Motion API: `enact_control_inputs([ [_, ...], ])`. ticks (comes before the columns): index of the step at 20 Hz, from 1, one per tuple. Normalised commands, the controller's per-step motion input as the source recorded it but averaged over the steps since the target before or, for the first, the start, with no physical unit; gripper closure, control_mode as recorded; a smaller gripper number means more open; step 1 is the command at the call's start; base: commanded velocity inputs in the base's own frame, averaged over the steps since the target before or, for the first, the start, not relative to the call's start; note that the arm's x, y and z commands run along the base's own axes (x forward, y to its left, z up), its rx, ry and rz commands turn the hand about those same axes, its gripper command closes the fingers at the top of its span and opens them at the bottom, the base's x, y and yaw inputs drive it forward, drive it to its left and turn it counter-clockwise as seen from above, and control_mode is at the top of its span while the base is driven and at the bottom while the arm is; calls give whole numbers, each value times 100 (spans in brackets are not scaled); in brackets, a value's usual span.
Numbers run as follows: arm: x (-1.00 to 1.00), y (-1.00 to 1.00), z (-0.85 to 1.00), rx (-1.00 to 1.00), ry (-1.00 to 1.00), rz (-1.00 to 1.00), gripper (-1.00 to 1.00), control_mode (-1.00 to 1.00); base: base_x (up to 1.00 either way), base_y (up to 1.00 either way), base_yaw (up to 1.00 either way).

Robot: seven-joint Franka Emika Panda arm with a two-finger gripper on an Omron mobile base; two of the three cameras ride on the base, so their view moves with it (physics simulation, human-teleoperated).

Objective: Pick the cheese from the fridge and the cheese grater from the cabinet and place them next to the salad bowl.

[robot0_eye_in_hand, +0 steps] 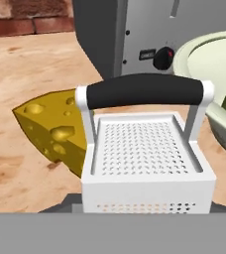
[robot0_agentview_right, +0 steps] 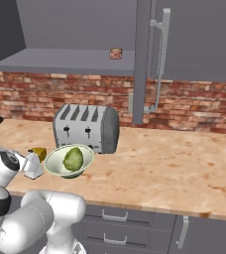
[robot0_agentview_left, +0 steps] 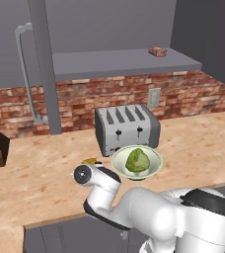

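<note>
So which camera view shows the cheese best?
The hand view: the cheese is large there, holes visible, partly behind the cheese grater. The right base view shows a small yellow piece; the left base view, a sliver.

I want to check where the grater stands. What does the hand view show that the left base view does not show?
Hand view alone: the cheese grater with its black handle, standing on the counter beside the cheese.

Left base view alone: the open cabinet with a small brown item on its shelf.

Both: cheese, toaster, salad bowl.
</note>
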Motion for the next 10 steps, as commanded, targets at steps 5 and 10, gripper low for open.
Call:
enact_control_inputs([
  [5, -9, -2, -33, 1, -5, -2, -100, -100, 0, 0, 0],
  [10, -12, -5, -15, 3, -4, -3, -100, -100, 0, 0, 0],
])
